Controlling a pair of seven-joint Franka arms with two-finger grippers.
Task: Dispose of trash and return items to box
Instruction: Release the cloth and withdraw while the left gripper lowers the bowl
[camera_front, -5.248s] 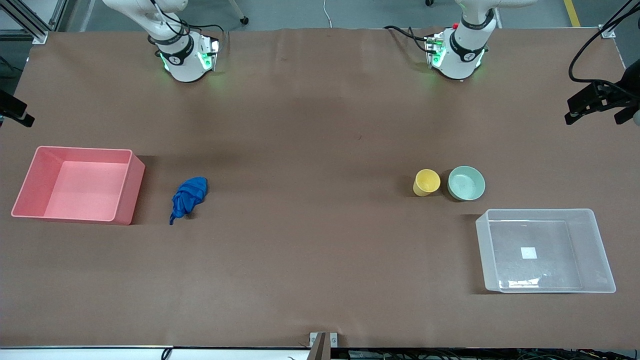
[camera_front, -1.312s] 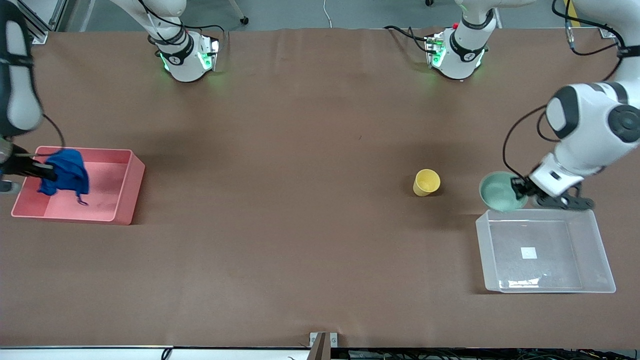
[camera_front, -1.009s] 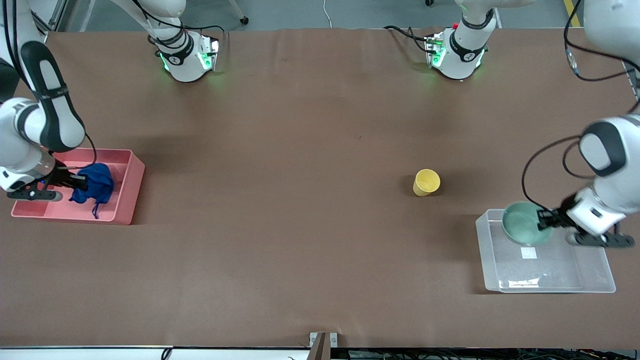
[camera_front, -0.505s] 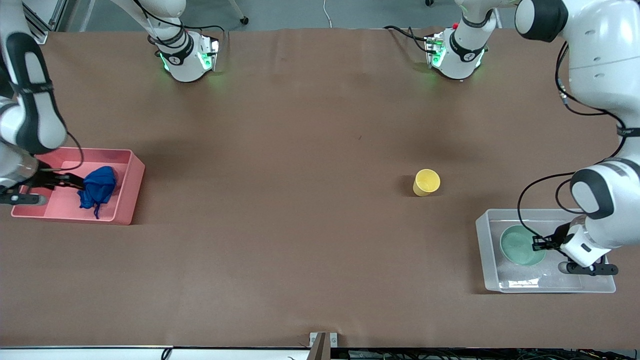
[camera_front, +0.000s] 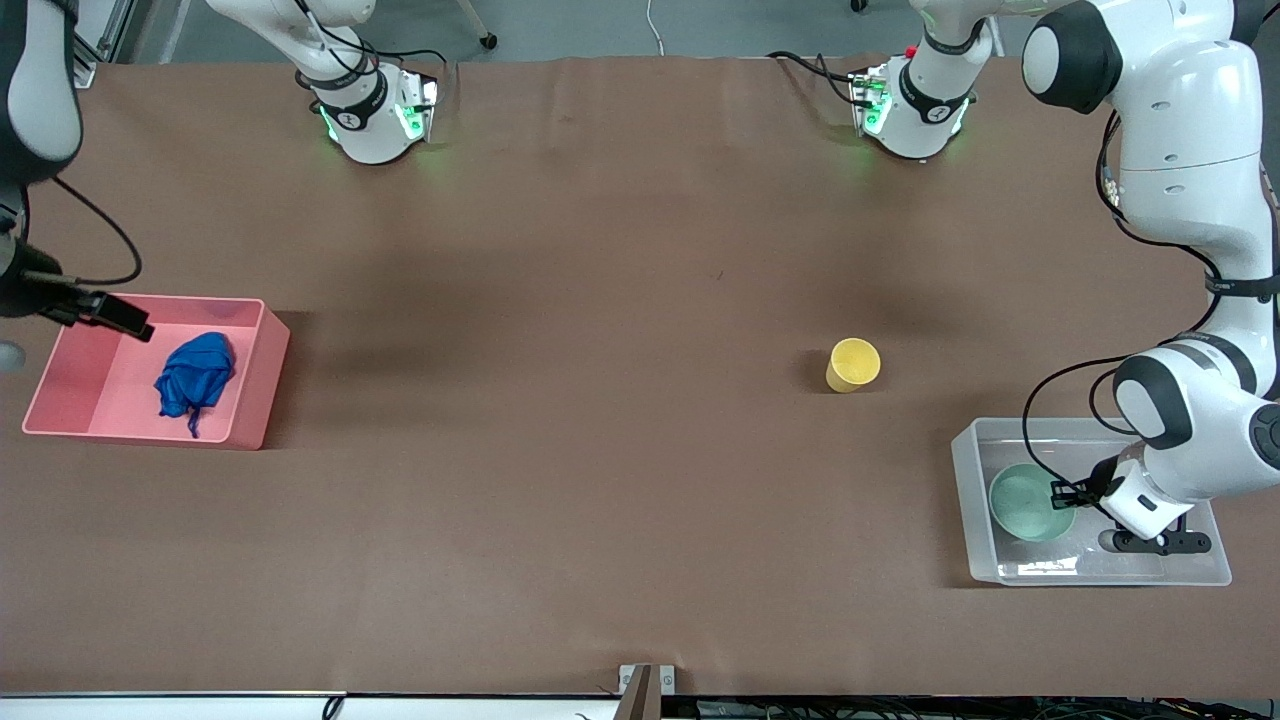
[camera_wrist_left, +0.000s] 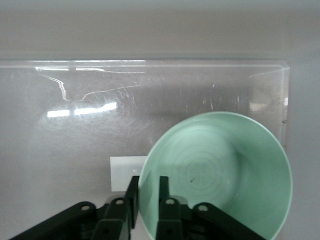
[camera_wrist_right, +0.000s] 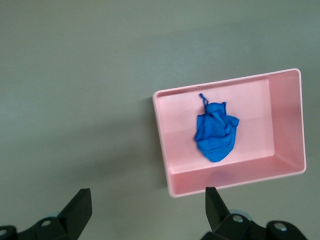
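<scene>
The bright blue wad of trash (camera_front: 193, 370) lies in the pink bin (camera_front: 250, 420); it also shows in the right wrist view (camera_wrist_right: 216, 136). My right gripper (camera_front: 130, 325) is open and empty, up in the air over the pink bin's edge (camera_wrist_right: 148, 200). The mint-green bowl (camera_front: 1030, 503) is low inside the clear box (camera_front: 1195, 572). My left gripper (camera_front: 1065, 492) is opening at the bowl's rim (camera_wrist_left: 220, 170), one finger inside and one outside (camera_wrist_left: 148, 192). The yellow cup (camera_front: 853, 364) stands upright on the table, farther from the front camera than the box.
The pink bin (camera_wrist_right: 285, 130) stands at the right arm's end of the table, the clear box with its white sticker (camera_wrist_left: 122, 172) at the left arm's end. The brown table (camera_front: 600, 450) stretches between them.
My right gripper has let go of the blue wad, which now lies in the pink bin, and has risen. My left gripper has lowered the bowl deeper into the clear box.
</scene>
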